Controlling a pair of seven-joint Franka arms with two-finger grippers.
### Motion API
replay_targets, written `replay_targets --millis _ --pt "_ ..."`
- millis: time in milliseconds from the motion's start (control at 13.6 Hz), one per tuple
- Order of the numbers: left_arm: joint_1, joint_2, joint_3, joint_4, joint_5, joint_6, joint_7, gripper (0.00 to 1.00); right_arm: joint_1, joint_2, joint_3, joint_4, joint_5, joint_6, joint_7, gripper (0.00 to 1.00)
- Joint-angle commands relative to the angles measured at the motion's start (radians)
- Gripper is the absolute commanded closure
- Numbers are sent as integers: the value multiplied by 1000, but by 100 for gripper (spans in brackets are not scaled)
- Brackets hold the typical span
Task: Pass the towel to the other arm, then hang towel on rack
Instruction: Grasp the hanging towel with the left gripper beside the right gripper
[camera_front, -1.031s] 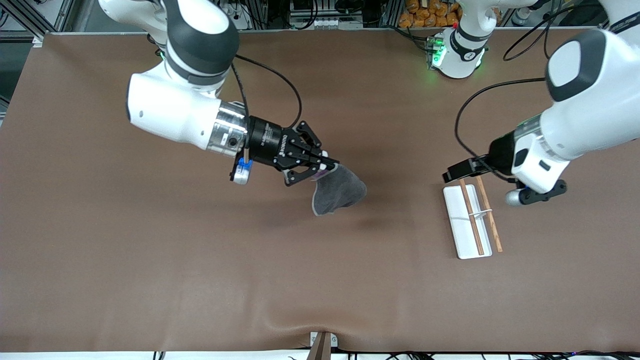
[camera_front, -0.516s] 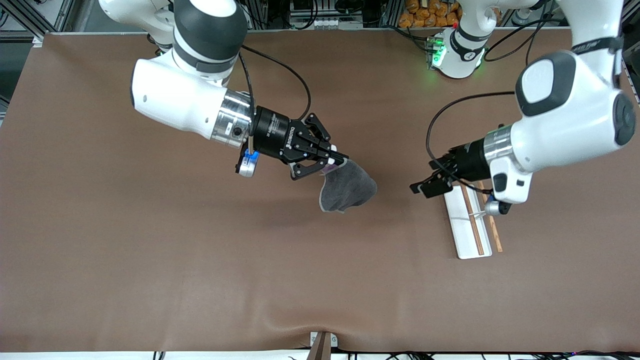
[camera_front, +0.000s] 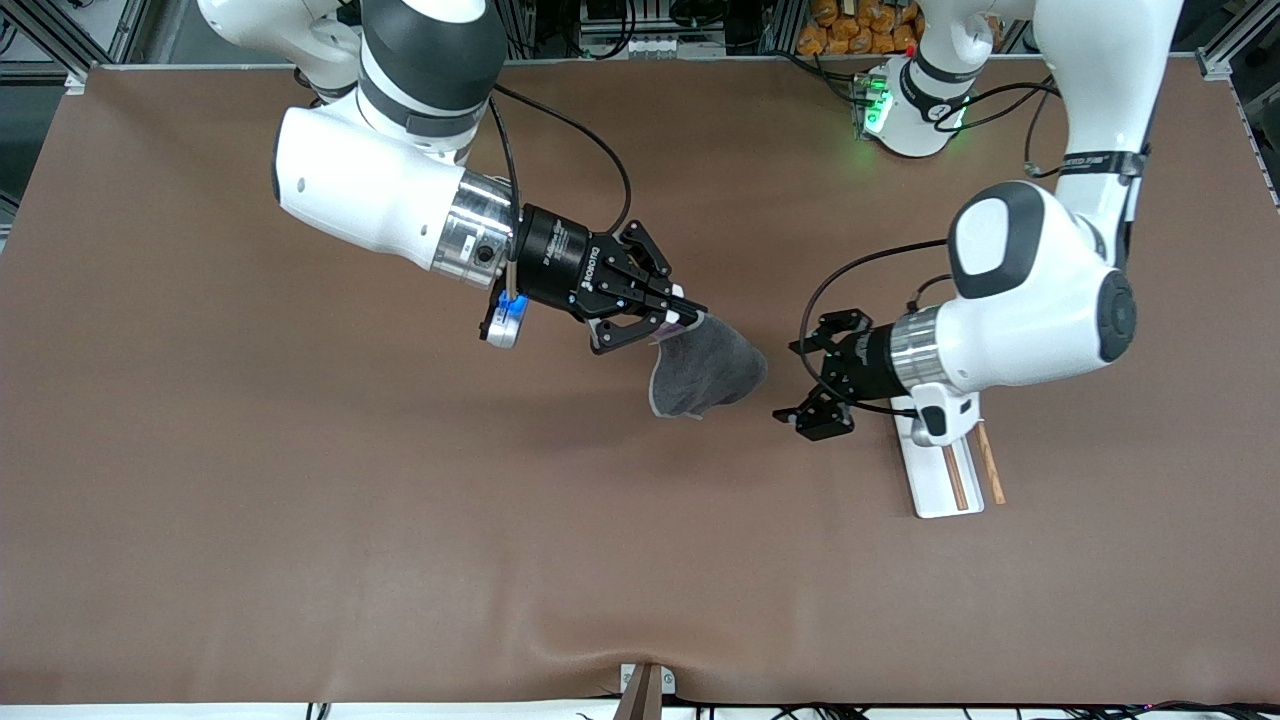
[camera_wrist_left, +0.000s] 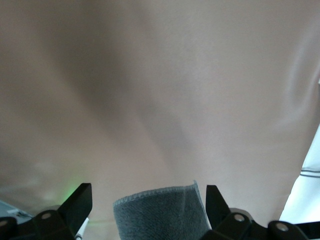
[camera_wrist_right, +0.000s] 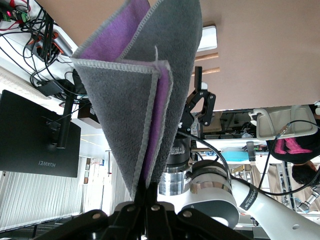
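The handover is prepared but not yet made, and the hanging is still all to do.

The right gripper (camera_front: 682, 318) is pinched tight on one corner of the towel (camera_front: 708, 370) and holds it up over the middle of the table (camera_front: 300, 520). The cloth hangs down from that corner, dark grey outside; the right wrist view shows the purple inner side between the folds (camera_wrist_right: 112, 35).

The left gripper (camera_front: 800, 380) is over the table just beside the towel, at about 3 o'clock from it in the front view, with its fingers spread wide and pointed at the cloth. In the left wrist view the grey edge of the towel (camera_wrist_left: 160, 212) shows between the two open fingers (camera_wrist_left: 75, 202), but I cannot tell that they touch it. In my judgement the left arm must still close on the free part of the cloth before the right one can let go.

The rack (camera_front: 945, 490) stands on the table toward the left arm's end, at about 4 o'clock from the towel, partly covered by the left arm. Its two wooden rods (camera_front: 957, 478) carry nothing.
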Motion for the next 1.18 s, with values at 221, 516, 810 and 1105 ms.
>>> replay_targets --millis 221,516,810,1105 --pt "-33 5 2 -23 -56 10 -170 0 11 5 -10 15 19 8 18 100" --pt "-66 11 4 -25 -87 44 -178 0 11 5 -12 15 19 8 18 100" --pt "-71 13 4 -31 -86 44 -186 47 11 5 -12 15 19 8 18 100" --pt "-71 33 5 -29 -81 47 -186 96 11 5 -12 15 11 1 16 100"
